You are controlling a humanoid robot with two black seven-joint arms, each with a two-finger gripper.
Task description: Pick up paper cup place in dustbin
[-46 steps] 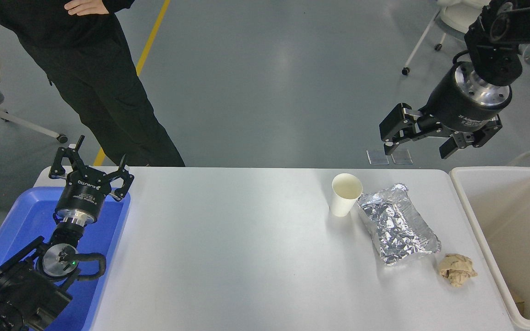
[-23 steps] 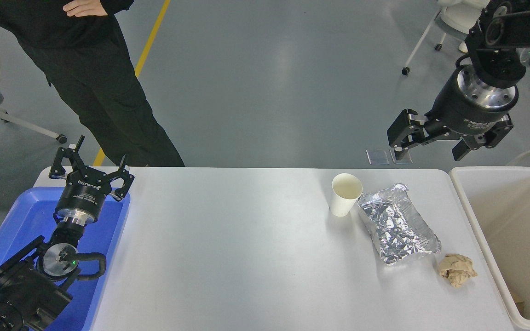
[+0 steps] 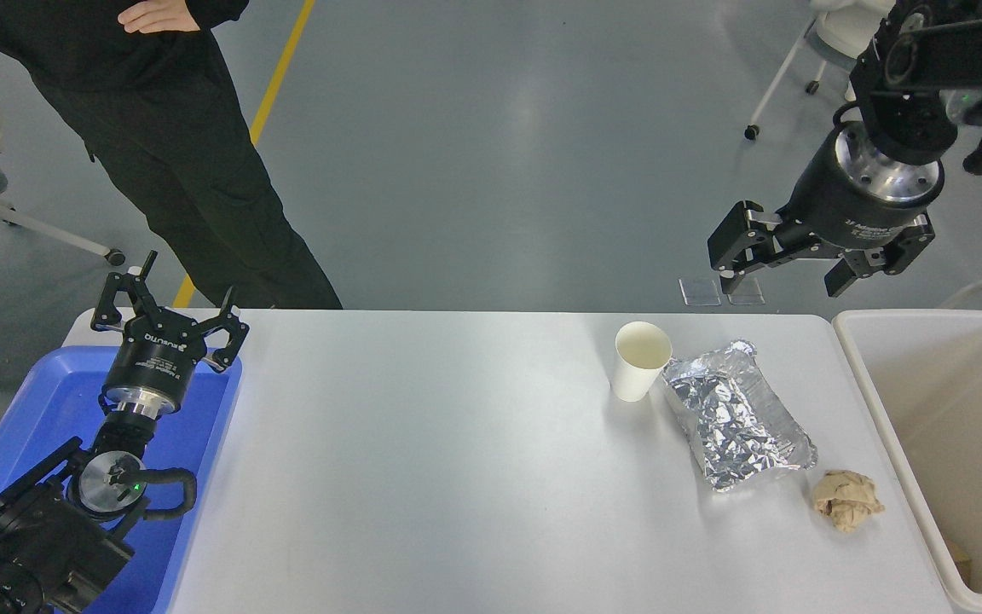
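A small white paper cup (image 3: 640, 360) stands upright on the white table (image 3: 457, 469), right of the middle near the far edge. The cream-white dustbin (image 3: 883, 401) fills the right edge of the picture, beside the table. My right gripper (image 3: 781, 277) hangs open and holds nothing, high above the table's far right corner, up and to the right of the cup and well apart from it. My left gripper (image 3: 169, 311) is parked open at the lower left, over the blue tray.
A crinkled silver foil packet (image 3: 738, 418) lies touching the cup's right side. A crumpled tan paper ball (image 3: 845, 501) sits near the bin. A blue tray (image 3: 48, 426) is at the left. A person in black (image 3: 167, 145) stands at the far left side.
The right gripper shifted right and slightly down in the picture, then came back left a little, staying open. The cup, foil, paper ball and left arm have not moved.
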